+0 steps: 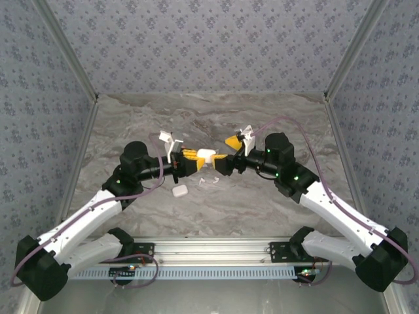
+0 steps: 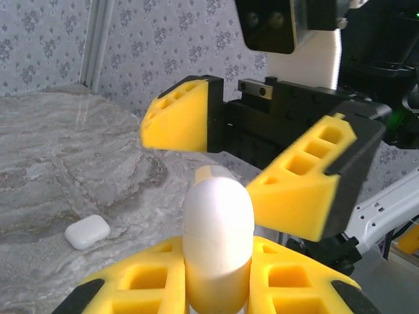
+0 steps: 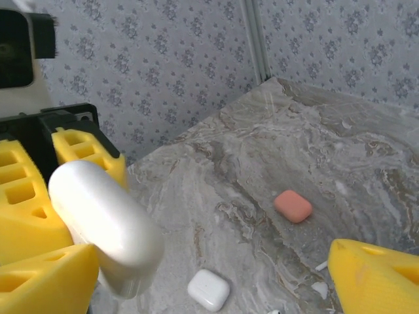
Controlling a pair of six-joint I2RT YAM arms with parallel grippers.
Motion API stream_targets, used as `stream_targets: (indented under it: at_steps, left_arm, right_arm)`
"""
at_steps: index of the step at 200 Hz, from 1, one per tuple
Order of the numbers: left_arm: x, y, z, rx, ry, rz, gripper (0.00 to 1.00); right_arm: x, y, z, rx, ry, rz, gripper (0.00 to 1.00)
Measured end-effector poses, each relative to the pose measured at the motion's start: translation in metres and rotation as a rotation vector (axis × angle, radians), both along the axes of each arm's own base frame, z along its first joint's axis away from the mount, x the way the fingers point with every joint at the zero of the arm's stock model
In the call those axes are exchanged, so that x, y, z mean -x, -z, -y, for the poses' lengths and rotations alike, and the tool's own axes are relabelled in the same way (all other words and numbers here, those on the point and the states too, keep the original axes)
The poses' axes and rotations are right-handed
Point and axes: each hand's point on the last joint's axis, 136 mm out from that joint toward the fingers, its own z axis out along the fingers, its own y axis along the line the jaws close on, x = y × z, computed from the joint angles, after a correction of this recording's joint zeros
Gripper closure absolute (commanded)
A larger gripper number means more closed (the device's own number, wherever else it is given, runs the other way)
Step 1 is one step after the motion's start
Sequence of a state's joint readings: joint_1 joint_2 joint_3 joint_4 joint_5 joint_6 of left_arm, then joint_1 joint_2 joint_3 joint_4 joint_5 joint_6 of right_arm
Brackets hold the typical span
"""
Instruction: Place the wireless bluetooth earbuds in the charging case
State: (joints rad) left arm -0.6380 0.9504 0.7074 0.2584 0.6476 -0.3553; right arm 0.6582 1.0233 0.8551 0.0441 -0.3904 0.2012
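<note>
Closest up is the white charging case (image 2: 218,242), lid closed and standing upright. My left gripper (image 2: 219,281) is clamped tight on its lower half, one yellow finger on each side, and holds it up off the marble table (image 1: 262,209).

My right gripper (image 1: 226,159) faces it head on with the jaws spread wide and nothing in them. One right fingertip (image 2: 301,190) sits just beside the case's rounded top, the other (image 2: 177,121) is higher and off to the side. Can't honestly tell whether that nearer one is touching the case or not.

The earbuds (image 1: 209,182) are a few tiny pale bits on the table, just below where the two grippers meet. A second, smaller white case (image 3: 208,288) lies closed near them, and a little pink case (image 3: 292,205) sits further along, well apart from it.
</note>
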Motion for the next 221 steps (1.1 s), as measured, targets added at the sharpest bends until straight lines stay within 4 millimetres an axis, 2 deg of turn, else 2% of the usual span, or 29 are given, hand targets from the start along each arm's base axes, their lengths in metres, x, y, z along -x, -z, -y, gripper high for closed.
stream_targets:
  at_steps: [48,91,114,152,197,213,221]
  left_arm:
    - [-0.004,0.002,-0.002,-0.009,-0.025,0.017,0.99]
    - [-0.005,0.001,-0.003,-0.013,-0.037,0.034,0.99]
    - [-0.001,0.001,-0.001,-0.016,-0.022,0.039,0.99]
    - [0.003,0.0,0.0,-0.021,-0.012,0.056,0.99]
    - [0.001,0.004,-0.009,-0.044,-0.067,0.079,0.99]
    - [0.001,0.01,-0.015,-0.058,-0.095,0.084,0.99]
    - [0.002,0.014,-0.018,-0.066,-0.11,0.083,0.99]
  right_arm:
    - [-0.009,0.001,0.005,-0.013,0.027,-0.03,0.13]
    - [-0.018,-0.009,0.005,-0.028,0.038,-0.034,0.14]
    - [-0.023,-0.013,0.004,-0.033,0.043,-0.034,0.14]
    - [-0.025,-0.009,0.005,-0.024,0.048,-0.048,0.14]
    - [-0.022,-0.02,0.026,-0.03,0.112,-0.037,0.13]
    - [-0.021,-0.02,0.036,-0.018,0.154,-0.047,0.19]
    - [-0.022,-0.013,0.041,0.0,0.182,-0.074,0.22]
